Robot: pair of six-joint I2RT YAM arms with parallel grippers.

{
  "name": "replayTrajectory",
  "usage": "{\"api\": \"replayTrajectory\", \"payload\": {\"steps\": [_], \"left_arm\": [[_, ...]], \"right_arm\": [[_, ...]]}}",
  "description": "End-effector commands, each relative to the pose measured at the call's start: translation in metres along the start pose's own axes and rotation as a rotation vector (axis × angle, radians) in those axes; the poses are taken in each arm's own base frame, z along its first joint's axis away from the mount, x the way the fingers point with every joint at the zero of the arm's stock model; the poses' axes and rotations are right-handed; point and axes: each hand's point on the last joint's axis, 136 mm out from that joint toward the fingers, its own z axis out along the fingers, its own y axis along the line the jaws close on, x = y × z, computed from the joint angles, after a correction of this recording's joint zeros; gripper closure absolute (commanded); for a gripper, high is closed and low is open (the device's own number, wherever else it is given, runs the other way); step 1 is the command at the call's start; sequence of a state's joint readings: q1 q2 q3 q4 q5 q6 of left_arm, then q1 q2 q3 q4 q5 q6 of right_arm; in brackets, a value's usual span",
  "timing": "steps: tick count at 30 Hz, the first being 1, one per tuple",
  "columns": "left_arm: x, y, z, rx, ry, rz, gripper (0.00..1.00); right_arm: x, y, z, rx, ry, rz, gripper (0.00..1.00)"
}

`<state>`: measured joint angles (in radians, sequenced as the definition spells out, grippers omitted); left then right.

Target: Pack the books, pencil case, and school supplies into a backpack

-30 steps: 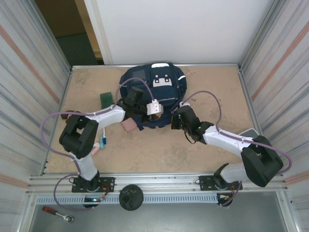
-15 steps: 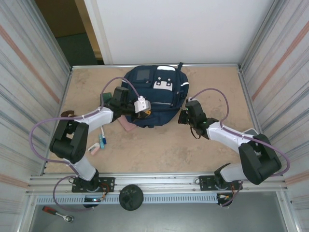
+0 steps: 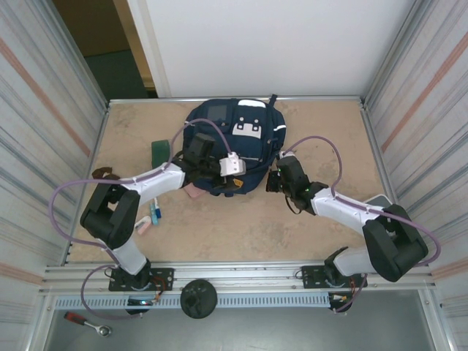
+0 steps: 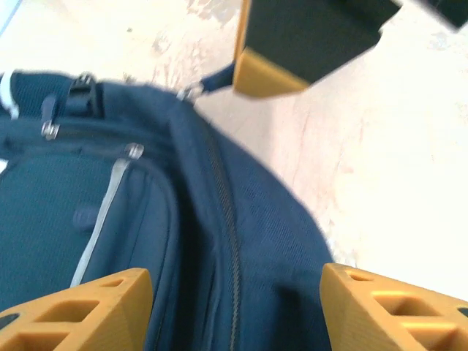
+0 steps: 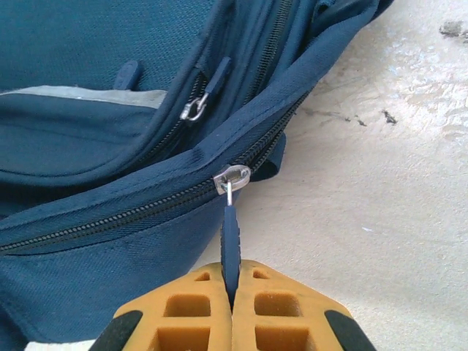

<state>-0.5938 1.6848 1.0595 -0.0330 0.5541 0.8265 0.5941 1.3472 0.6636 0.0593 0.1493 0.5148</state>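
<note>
The navy backpack (image 3: 234, 139) lies at the back middle of the table, white patch up. My left gripper (image 3: 225, 180) hovers open over its near edge; in the left wrist view its fingers (image 4: 73, 307) straddle a closed zipper line on the backpack (image 4: 219, 241) without touching it. My right gripper (image 3: 273, 180) is at the bag's right corner, shut (image 5: 231, 292) on the blue zipper pull (image 5: 230, 234) below the metal slider (image 5: 232, 178). The pink pencil case (image 3: 194, 191) lies beside the bag's near-left edge. Pens (image 3: 155, 212) and a pink eraser piece (image 3: 144, 227) lie further left. The books are hidden.
A dark teal flat block (image 3: 159, 151) sits left of the backpack. A brown lump (image 3: 102, 173) lies at the left wall. A pale flat object (image 3: 377, 199) rests at the right edge. Metal walls close in both sides.
The backpack has stayed by the back wall. My left gripper swung left, then came back right over the bag's near edge. My right gripper stayed at the right corner.
</note>
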Motion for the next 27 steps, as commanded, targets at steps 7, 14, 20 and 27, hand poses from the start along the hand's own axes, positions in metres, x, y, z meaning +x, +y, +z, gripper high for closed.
{"api": "replayTrajectory", "payload": {"steps": [7,14,20,27], "left_arm": [[-0.005,0.005,0.046,0.022,0.07,0.067,0.41],[-0.009,0.007,0.044,0.056,0.057,0.049,0.83],[-0.05,0.001,-0.001,0.117,-0.171,0.002,0.96],[-0.079,-0.017,-0.03,0.223,-0.312,-0.01,0.97]], "right_arm": [[-0.011,0.017,-0.016,-0.067,-0.058,-0.018,1.0],[-0.003,-0.008,-0.013,0.012,-0.038,-0.015,1.0],[-0.003,-0.062,-0.007,0.137,0.014,0.077,1.0],[-0.021,-0.099,-0.011,0.25,-0.01,0.142,1.0]]}}
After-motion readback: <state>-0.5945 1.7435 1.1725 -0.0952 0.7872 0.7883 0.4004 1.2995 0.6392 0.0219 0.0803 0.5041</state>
